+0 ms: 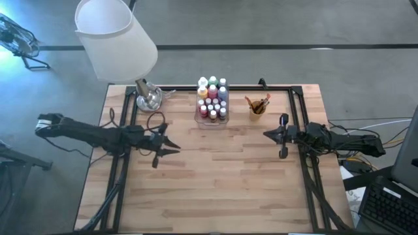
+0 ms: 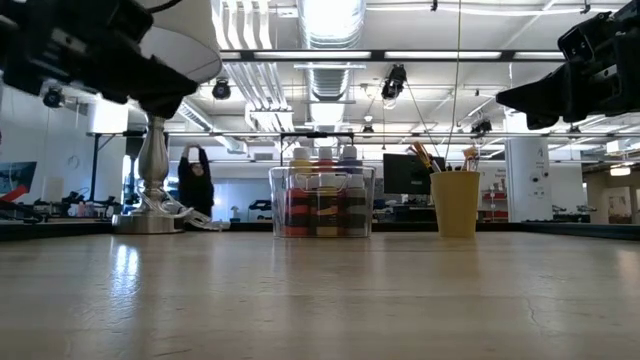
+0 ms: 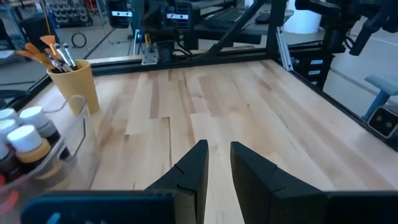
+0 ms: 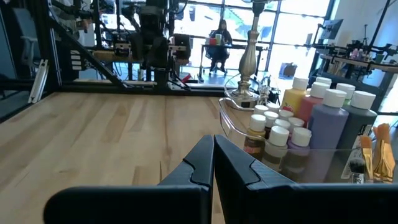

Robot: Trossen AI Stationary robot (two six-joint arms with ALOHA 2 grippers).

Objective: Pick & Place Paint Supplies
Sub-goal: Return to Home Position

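Wooden desk [image 1: 215, 189] fills the lower frame. White-shaded lamp [image 1: 114, 36] stands at upper left. Left pincer [image 3: 219, 146] hovers mid-left, narrow gap, empty. Right pincer [image 4: 213, 138] hovers mid-right, fingers pressed together, empty. Clear box [image 1: 211, 123] at top centre holds the paint bottles [image 1: 212, 98]. Just to its right, 1 small cup [image 2: 455, 205] holds the paintbrushes [image 1: 260, 101].

You have one clear plastic box [image 2: 322, 175] holding roughly thirteen white-capped paint bottles [image 1: 212, 98] (exact count obscured), one yellow cup [image 2: 455, 203] with at least four paintbrushes [image 3: 55, 53], one table lamp [image 1: 116, 36], and two grippers: left gripper [image 3: 219, 146], right gripper [image 4: 213, 138].
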